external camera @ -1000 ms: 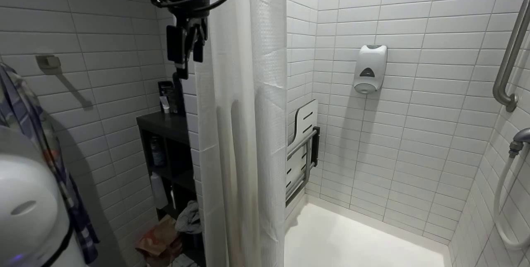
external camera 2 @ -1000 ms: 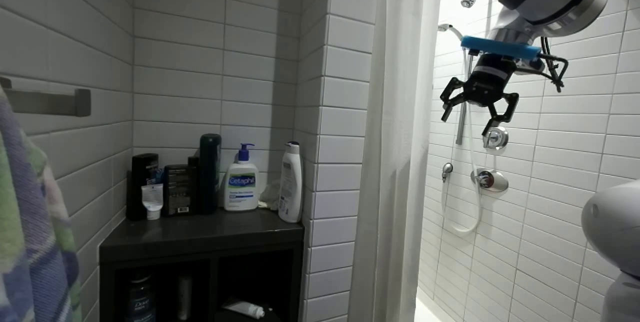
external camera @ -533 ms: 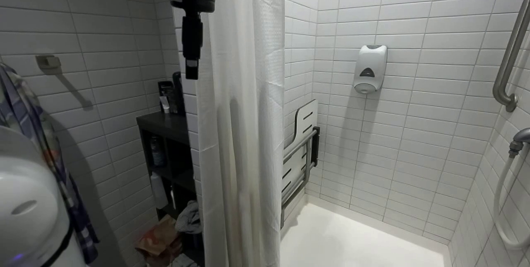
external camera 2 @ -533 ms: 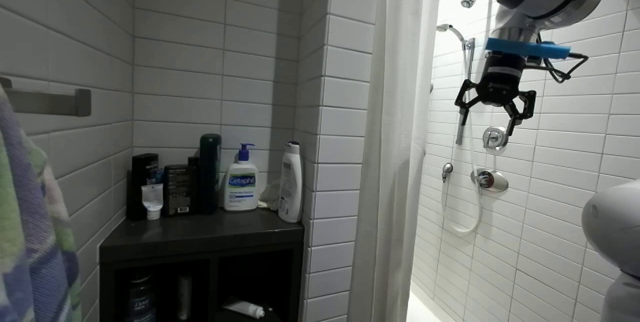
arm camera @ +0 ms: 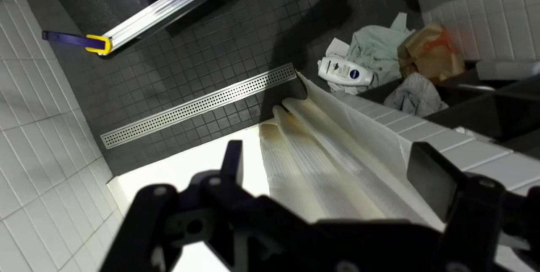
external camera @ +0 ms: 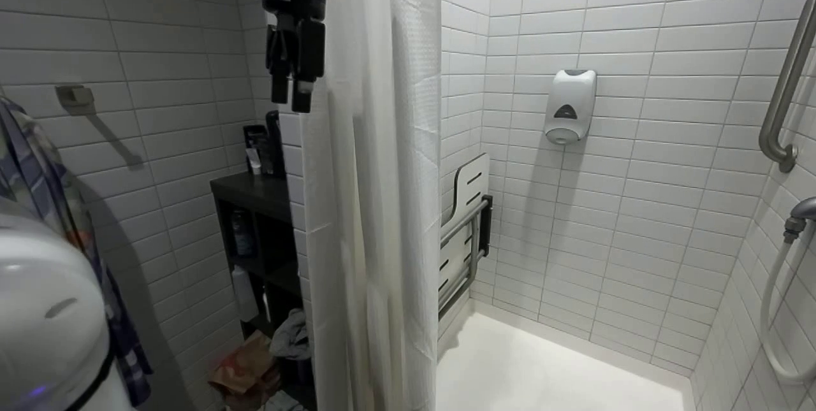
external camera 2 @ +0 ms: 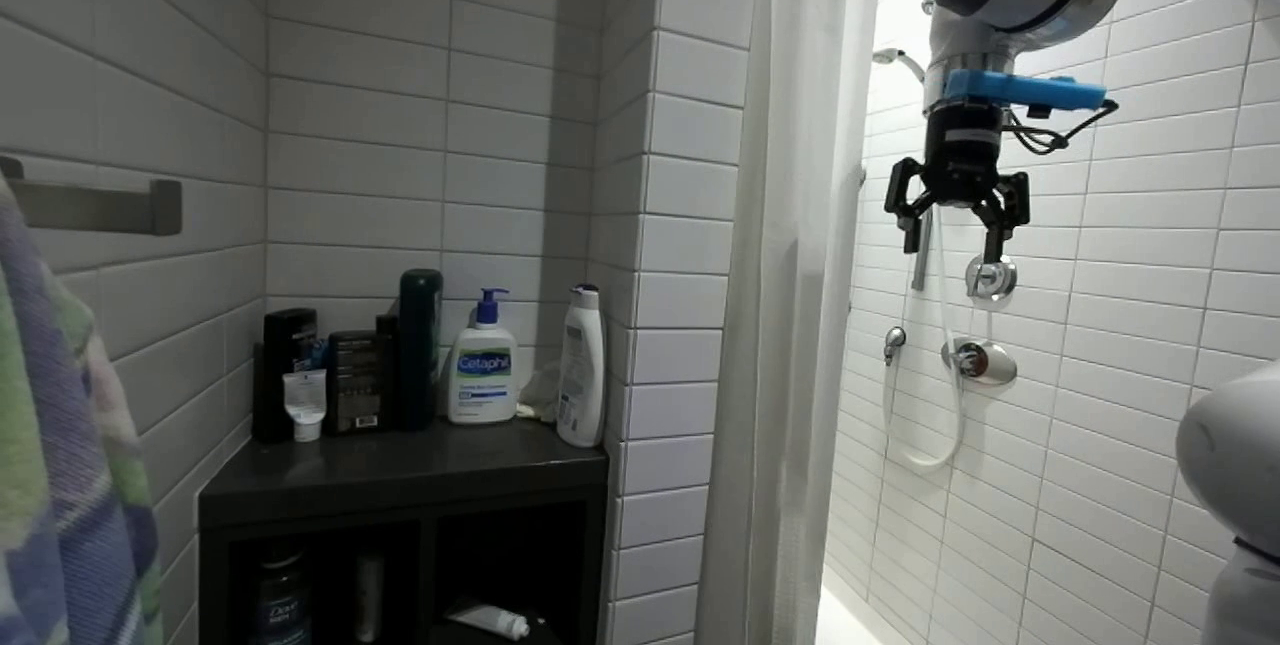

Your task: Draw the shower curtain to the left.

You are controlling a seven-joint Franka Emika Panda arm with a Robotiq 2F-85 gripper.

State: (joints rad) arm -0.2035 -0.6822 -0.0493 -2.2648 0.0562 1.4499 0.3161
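The shower curtain [external camera: 376, 207] is a tall white sheet bunched in vertical folds, hanging beside the tiled pillar in both exterior views [external camera 2: 785, 325]. Its upper end is out of view. My gripper [external camera: 291, 97] points down near the curtain's left side in this exterior view. In an exterior view the gripper [external camera 2: 952, 247] appears right of the curtain with a visible gap, its fingers apart. In the wrist view the gripper [arm camera: 329, 160] is open with nothing clamped, and the curtain folds [arm camera: 320, 171] show between and beyond the fingers. Contact with the cloth cannot be told.
The white brick-tiled pillar [external camera 2: 680, 375] stands beside the curtain. A black shelf [external camera 2: 400, 470] with bottles is behind it. A folding shower seat [external camera: 468, 207] is on the far wall. A floor drain [arm camera: 202, 105] and a metal bar [arm camera: 168, 6] show low down.
The gripper has turned from tilted to pointing straight down. In an exterior view it moved right, then back left. The curtain's lower folds have shifted slightly. The fingers stay open.
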